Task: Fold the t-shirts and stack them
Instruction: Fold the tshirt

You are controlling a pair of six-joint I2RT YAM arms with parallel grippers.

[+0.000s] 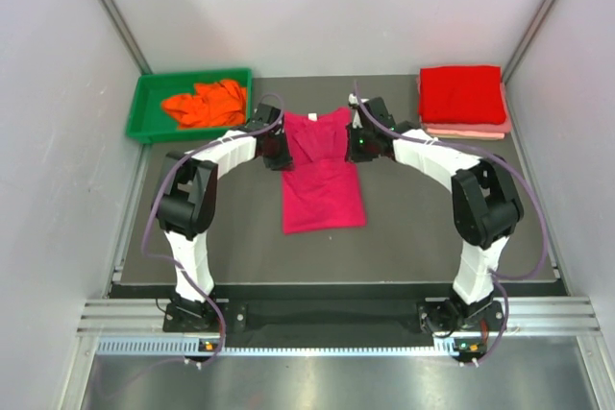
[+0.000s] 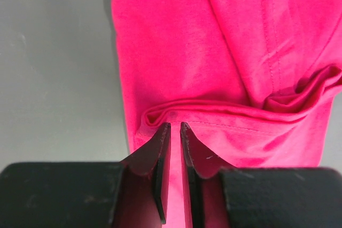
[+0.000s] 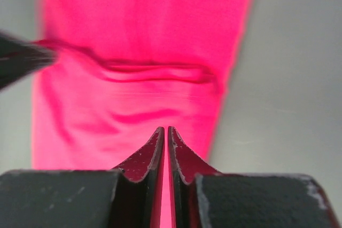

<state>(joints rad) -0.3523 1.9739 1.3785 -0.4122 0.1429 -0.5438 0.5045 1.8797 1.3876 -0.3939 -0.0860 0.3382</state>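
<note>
The magenta-pink t-shirt (image 1: 322, 189) lies as a long narrow strip in the middle of the dark mat, collar end at the far side. My left gripper (image 1: 277, 149) sits at its far left edge. In the left wrist view its jaws (image 2: 175, 125) are nearly together with pink cloth (image 2: 176, 52) between them, beside a raised fold. My right gripper (image 1: 357, 144) is at the far right edge, its jaws (image 3: 165, 129) closed on nothing above the pink cloth (image 3: 144, 25). A bright red t-shirt (image 1: 461, 93) lies folded on a pale pink one (image 1: 466, 130) at the back right.
A green tray (image 1: 144, 108) at the back left holds a crumpled orange t-shirt (image 1: 204, 103). Grey walls close in on both sides. The left gripper's finger (image 3: 21, 60) shows at the left edge of the right wrist view, pulling a crease across the cloth.
</note>
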